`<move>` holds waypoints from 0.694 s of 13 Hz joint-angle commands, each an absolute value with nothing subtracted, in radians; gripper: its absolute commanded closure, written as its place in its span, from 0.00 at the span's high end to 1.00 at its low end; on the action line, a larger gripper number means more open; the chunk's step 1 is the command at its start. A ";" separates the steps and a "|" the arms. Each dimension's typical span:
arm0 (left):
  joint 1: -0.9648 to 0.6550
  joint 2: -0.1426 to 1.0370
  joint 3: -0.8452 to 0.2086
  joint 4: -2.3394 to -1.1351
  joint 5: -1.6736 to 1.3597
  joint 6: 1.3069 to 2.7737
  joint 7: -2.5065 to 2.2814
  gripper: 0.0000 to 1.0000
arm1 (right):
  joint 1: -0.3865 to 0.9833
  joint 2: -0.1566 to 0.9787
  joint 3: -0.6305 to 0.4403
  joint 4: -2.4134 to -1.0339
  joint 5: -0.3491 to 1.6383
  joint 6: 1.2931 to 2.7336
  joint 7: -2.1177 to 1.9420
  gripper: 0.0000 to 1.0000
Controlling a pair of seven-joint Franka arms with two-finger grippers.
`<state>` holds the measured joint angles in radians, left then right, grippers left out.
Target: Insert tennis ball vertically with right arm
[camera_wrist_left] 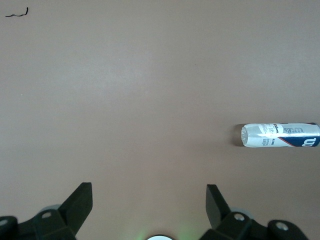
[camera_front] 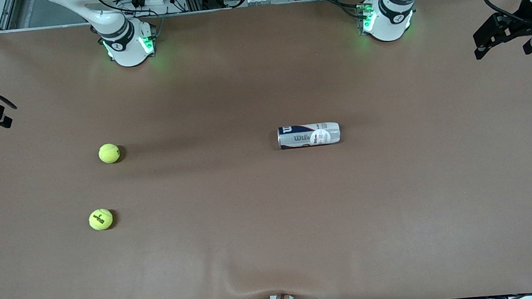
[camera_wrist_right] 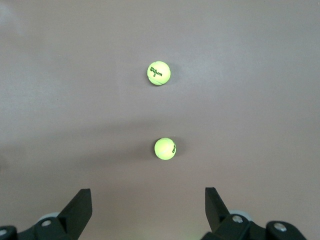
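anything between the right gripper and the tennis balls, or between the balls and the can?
Nothing visible. The right gripper hangs open over bare table, both tennis balls unobstructed. Bare mat separates them from the can, which lies on its side, not upright.

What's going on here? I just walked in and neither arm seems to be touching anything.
Nothing is being handled yet. Two yellow-green tennis balls lie toward the right arm's end of the brown table, one nearer the front camera than the other. A clear Wilson ball can lies on its side mid-table. The right gripper and the left gripper both hang open and empty above the table, waiting.
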<state>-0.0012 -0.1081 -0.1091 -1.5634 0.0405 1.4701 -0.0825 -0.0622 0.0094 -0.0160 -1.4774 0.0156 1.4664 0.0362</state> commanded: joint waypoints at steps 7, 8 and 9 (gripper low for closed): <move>-0.002 -0.037 -0.084 -1.485 0.035 1.442 -0.060 1.00 | -0.071 -0.008 -0.002 -1.483 0.014 1.456 0.061 1.00; -0.002 -0.037 -0.084 -1.488 0.034 1.442 -0.058 1.00 | -0.071 -0.008 -0.002 -1.482 0.014 1.457 0.061 1.00; 0.000 -0.037 -0.084 -1.491 0.031 1.442 -0.057 1.00 | -0.071 -0.006 -0.002 -1.482 0.014 1.457 0.060 1.00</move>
<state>0.0011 -0.0486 -0.0912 -1.5206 0.0405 1.4679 -0.0754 -0.0620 0.0078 -0.0125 -1.4773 0.0156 1.4581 0.0456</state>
